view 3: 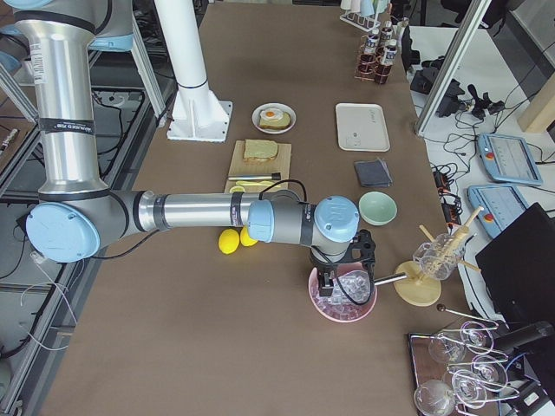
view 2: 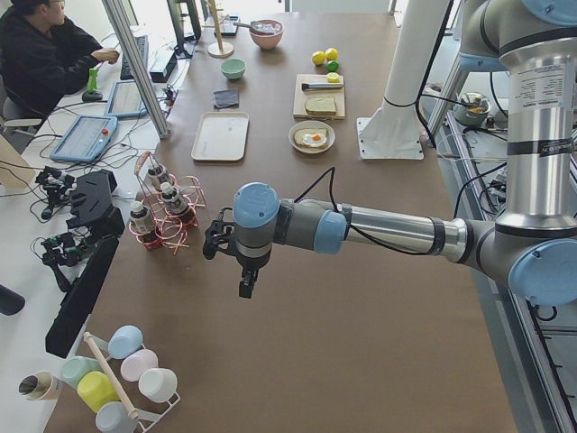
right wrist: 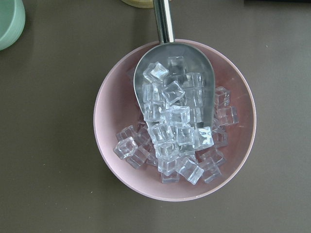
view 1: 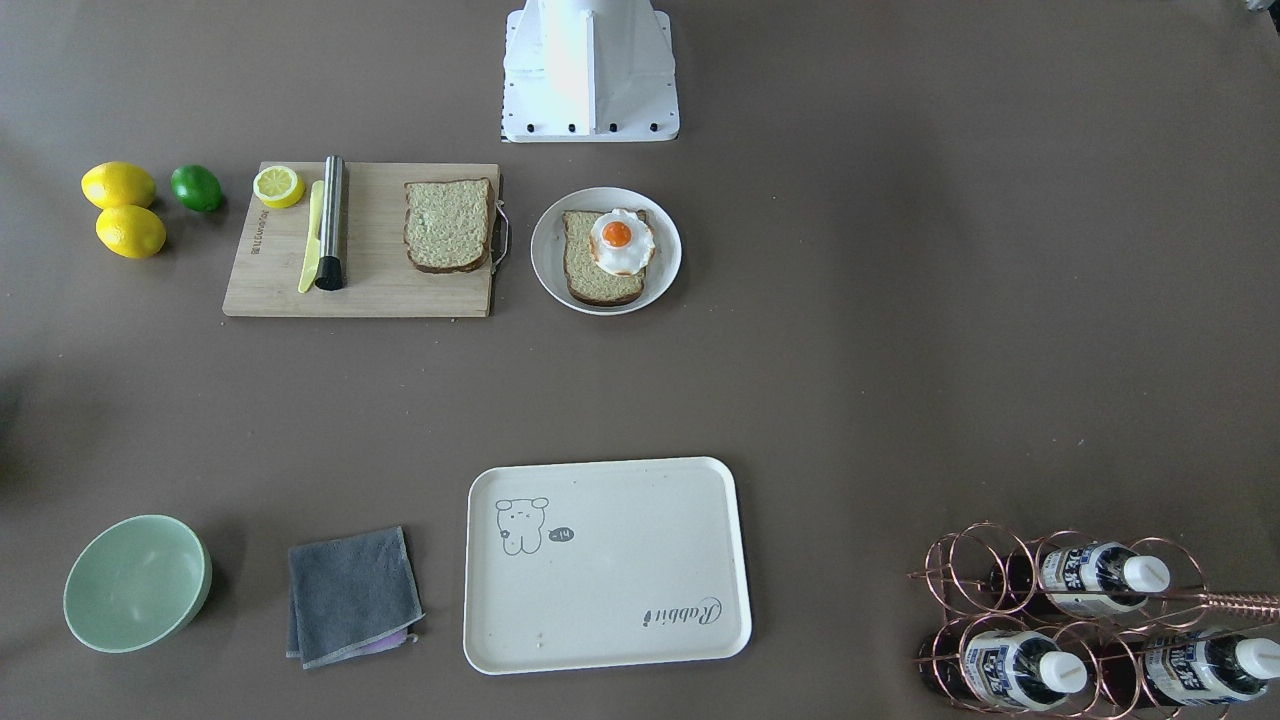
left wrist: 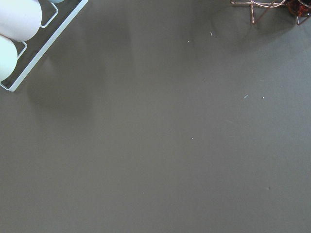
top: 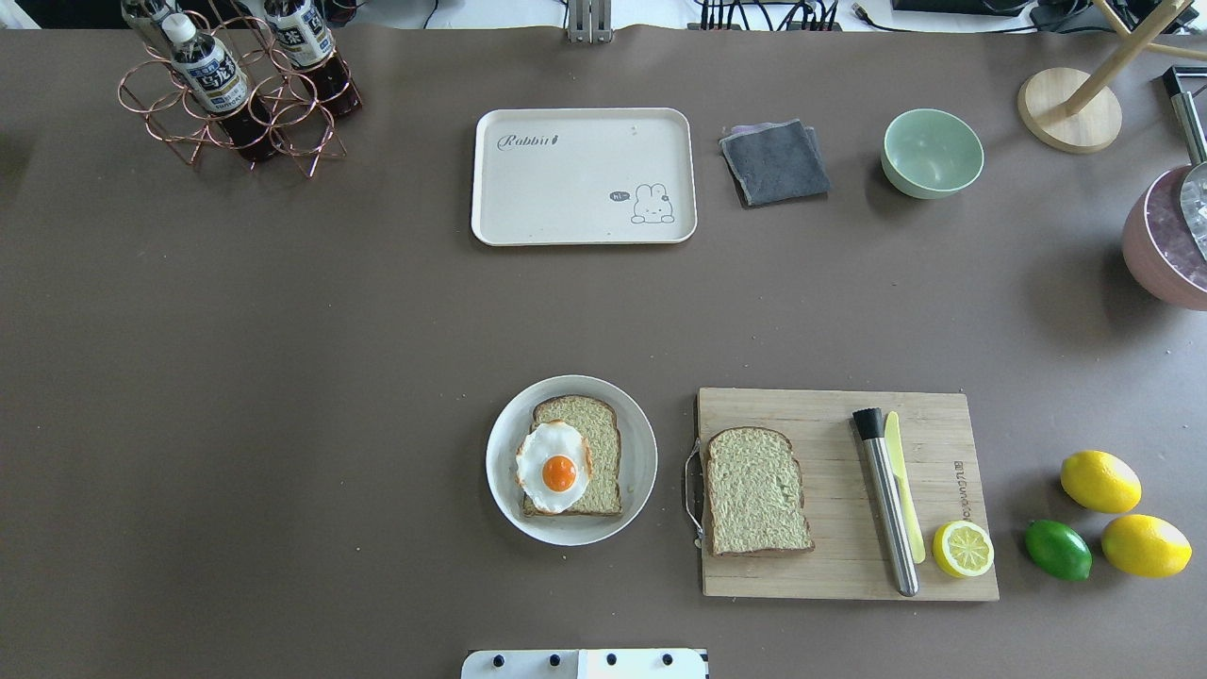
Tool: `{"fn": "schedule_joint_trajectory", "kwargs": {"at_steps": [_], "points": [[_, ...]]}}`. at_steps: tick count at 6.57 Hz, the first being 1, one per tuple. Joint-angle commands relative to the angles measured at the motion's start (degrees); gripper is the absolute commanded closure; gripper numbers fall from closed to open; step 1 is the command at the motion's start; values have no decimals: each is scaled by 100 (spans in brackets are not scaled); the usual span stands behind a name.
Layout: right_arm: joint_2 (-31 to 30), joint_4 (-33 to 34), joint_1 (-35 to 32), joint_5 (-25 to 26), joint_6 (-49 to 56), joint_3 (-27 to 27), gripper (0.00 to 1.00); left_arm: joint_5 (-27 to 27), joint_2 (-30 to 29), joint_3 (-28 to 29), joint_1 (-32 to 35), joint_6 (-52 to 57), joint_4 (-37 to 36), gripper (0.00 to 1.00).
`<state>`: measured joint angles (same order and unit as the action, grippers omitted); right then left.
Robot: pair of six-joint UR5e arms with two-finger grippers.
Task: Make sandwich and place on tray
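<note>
Txt "Rabbit" on tray

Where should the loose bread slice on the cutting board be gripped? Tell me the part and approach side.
Probably best: pinch the bread slice across its two straight side crusts, coming straight down: it lies flat on the cutting board, narrower across than along.

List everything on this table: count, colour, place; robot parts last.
cutting board: one, wooden, near robot
plate: one, white, beside it
bread slices: two, tan; one on each
fried egg: one, white-orange, on plated slice
tray: one, cream, far side
rod, knife, lemon half: one each; steel, yellow, yellow; on board
lemons: two, yellow; lime: one, green; beside board
cloth: one, grey; bowl: one, green; beside tray
bottles: three, white-capped, far left corner
ice bowl: one, pink, right end
left gripper: black, above tabletop; right gripper: black, above ice bowl
</note>
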<state>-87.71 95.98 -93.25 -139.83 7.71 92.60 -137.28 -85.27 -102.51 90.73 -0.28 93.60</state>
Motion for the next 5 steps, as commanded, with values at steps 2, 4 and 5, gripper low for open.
{"fn": "schedule_joint_trajectory", "kwargs": {"at_steps": [2,4,5], "points": [[8,0,0,0,2,13,0,0,-33,-67,-3,-16,44,3],[52,0,9,0,2,4,0,0,-7,-50,-3,-51,299,3],[69,-9,0,0,2,-31,0,0,-24,-41,-3,-51,299,3]]}}
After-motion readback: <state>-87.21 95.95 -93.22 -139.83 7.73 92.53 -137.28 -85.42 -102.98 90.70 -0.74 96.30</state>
